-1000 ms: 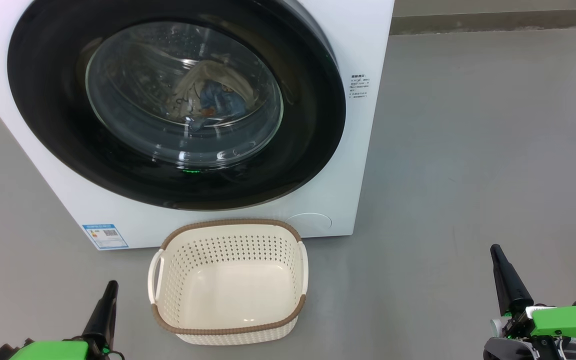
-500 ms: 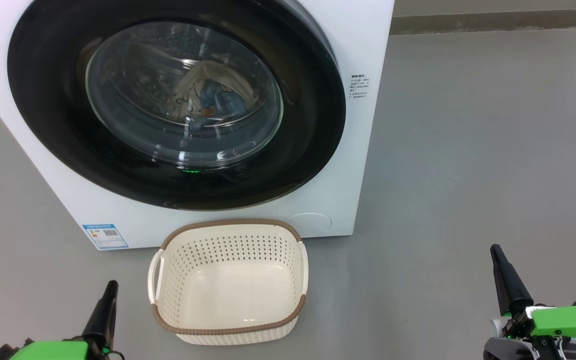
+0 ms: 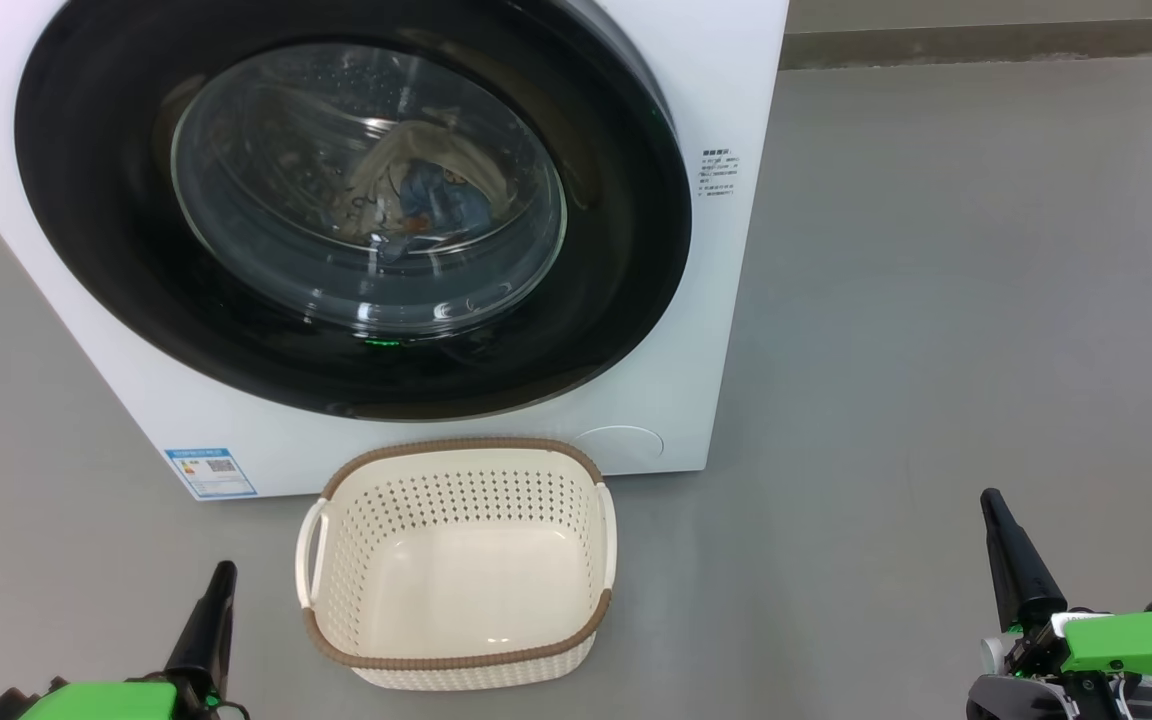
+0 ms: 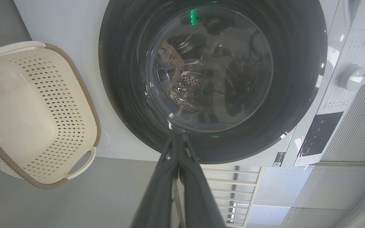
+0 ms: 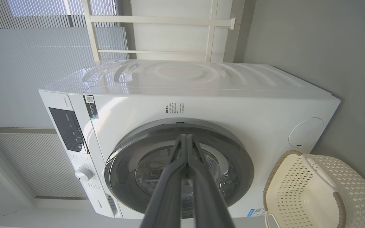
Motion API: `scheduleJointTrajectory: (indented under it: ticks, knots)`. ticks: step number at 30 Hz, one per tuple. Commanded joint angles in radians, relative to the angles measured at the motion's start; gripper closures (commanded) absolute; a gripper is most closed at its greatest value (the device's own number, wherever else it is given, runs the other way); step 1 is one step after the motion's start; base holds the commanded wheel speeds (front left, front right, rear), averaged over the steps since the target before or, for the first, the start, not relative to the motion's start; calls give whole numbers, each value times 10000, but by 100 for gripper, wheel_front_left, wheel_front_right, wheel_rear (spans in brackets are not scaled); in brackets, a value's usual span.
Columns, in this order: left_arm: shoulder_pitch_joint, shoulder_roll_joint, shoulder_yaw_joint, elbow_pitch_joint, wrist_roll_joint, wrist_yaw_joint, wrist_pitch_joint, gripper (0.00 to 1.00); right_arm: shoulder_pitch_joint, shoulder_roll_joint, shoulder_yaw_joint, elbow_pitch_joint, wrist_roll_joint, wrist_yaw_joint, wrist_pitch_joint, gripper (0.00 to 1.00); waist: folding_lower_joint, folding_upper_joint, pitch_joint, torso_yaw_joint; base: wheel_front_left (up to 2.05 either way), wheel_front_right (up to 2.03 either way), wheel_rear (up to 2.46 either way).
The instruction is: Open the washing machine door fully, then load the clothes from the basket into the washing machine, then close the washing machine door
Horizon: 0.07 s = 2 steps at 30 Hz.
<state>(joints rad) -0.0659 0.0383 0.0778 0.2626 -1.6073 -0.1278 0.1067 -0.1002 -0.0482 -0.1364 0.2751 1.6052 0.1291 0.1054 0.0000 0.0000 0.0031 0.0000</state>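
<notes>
The clothes [image 3: 426,195] lie inside the drum [image 4: 188,88], blue and cream cloth seen through the glass [image 3: 266,150] of the door [image 3: 336,340], which sits flush against the washing machine [image 3: 726,80]. The basket [image 3: 456,443] stands on the floor [image 3: 936,300] just in front of the machine, with nothing in it. By the look of it, all three steps are done. The left tool [image 3: 223,572] and the right tool [image 3: 991,500] hang low on either side of the basket, each with fingers pressed together, holding nothing.

The basket [image 3: 456,565] stood on the floor [image 3: 936,350] before the washer [image 3: 726,90]; the clothes [image 3: 426,195] lay inside, behind the door [image 3: 96,250].
</notes>
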Motion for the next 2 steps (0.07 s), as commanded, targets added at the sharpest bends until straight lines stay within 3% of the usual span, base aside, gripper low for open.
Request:
scheduleJointTrajectory:
  ticks: [1, 2]
  knots:
    - [-420, 135, 350, -177, -21, -29, 57, 100, -77, -23, 219, -303, 28, 16, 84, 100, 0, 0, 0, 0, 0, 0, 0]
    - [-420, 134, 350, -177, -21, -29, 57, 100, -77, -23, 219, -303, 28, 16, 84, 100, 0, 0, 0, 0, 0, 0, 0]
